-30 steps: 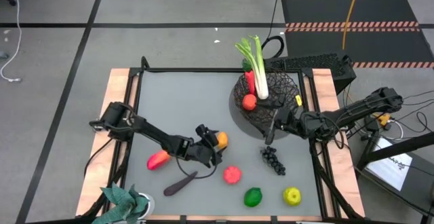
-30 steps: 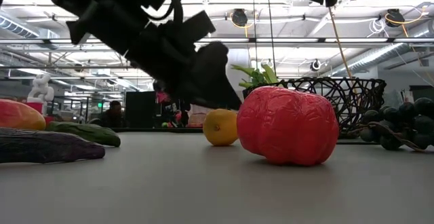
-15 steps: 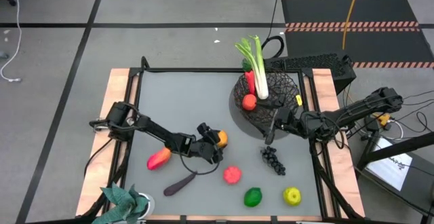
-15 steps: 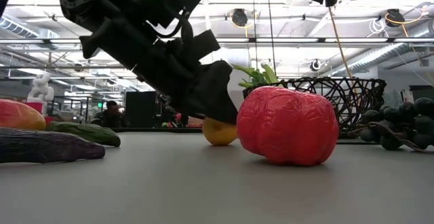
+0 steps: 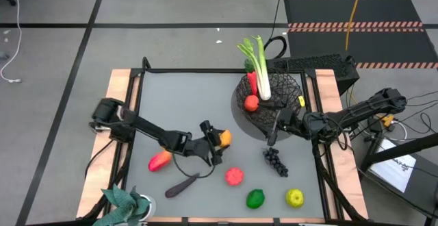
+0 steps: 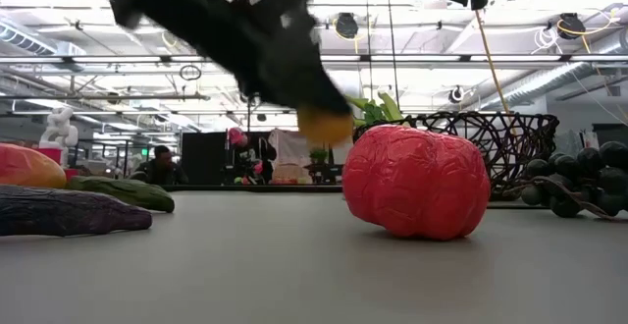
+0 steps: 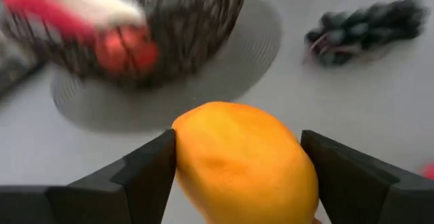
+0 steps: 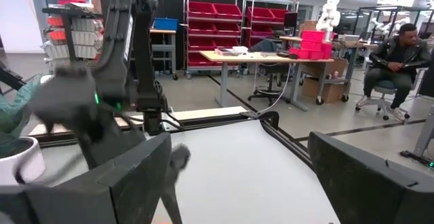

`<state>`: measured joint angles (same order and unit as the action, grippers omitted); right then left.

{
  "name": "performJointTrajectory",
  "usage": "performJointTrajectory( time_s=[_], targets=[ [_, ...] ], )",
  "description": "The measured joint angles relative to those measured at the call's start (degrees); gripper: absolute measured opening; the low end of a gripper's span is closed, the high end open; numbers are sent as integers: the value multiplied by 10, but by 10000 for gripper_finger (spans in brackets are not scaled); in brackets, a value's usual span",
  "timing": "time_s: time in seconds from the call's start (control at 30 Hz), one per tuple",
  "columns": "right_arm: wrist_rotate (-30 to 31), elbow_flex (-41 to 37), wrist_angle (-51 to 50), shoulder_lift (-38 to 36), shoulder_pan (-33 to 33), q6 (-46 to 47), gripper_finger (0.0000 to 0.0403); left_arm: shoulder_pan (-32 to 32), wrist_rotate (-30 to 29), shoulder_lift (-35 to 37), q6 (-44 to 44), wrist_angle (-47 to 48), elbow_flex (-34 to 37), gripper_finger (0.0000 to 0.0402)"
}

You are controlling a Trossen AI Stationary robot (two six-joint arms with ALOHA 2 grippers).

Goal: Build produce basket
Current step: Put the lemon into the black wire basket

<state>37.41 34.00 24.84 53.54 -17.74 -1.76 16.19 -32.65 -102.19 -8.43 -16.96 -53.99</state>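
We observed a grey floor (image 5: pixel 171 7) marked with dark lines, and a black mat (image 5: pixel 356 10) with striped edges beyond the table (image 5: pixel 123 89). An orange cable (image 5: pixel 354 14) crossed that mat. Across the room we recorded shelving with red bins (image 8: pixel 234 17), a wooden workbench (image 8: pixel 271 58), and a seated person (image 8: pixel 393 58). Ceiling ducts and pipes (image 6: pixel 549 64) ran overhead under bright lighting.

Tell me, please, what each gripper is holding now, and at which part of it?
The left gripper holds the orange fruit by its two sides, lifted off the table. The right gripper stands open, holding nothing.
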Motion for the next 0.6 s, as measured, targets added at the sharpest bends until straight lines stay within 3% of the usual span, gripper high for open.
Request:
performJointTrajectory(
  time_s=[0.37,0.6],
  targets=[
    [0,0,-9,10,0,26,339,37,-4,166,398,19,0,276],
    [0,0,-1,40,2,20,339,67,-4,188,535,18,0,302]
  ],
)
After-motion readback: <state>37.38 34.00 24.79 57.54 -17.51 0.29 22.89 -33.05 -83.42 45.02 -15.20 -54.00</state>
